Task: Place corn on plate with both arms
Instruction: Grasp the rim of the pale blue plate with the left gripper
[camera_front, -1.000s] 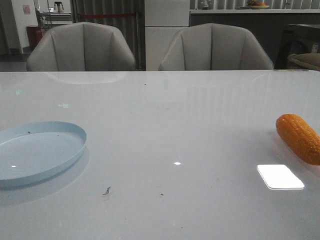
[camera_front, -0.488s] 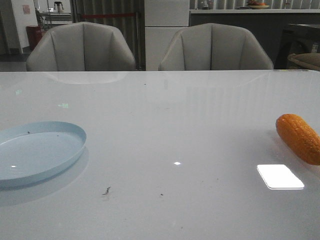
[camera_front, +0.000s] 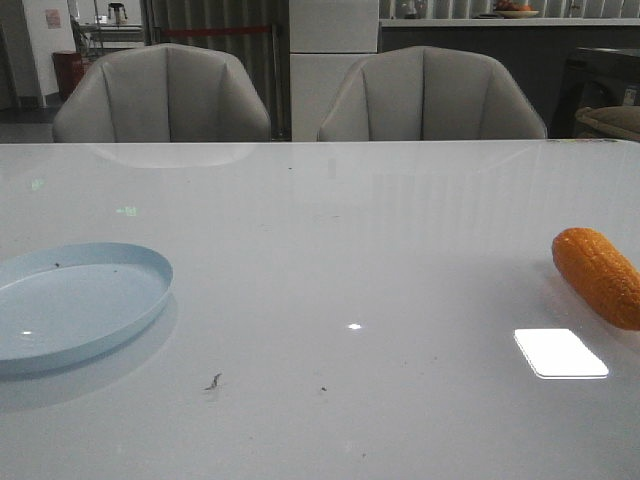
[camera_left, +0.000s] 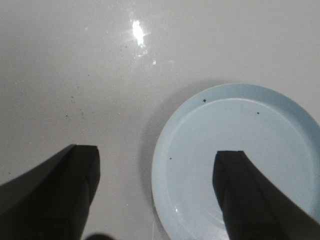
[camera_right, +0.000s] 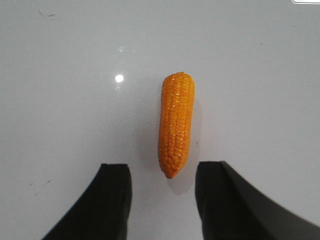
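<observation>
The plate (camera_front: 75, 305) lay on the worktop (camera_front: 340, 250) at its left edge, the corn (camera_front: 598, 275) on the worktop at the far right, well apart from it. Two chairs (camera_front: 162, 95) stood side by side behind the worktop.

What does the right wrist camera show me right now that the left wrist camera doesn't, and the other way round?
Only the right wrist view shows the corn, lying on the table with its tapered end toward the open right gripper, untouched. Only the left wrist view shows the plate, empty, with one finger of the open left gripper over it. Both show the bare white table and fingers holding nothing.
</observation>
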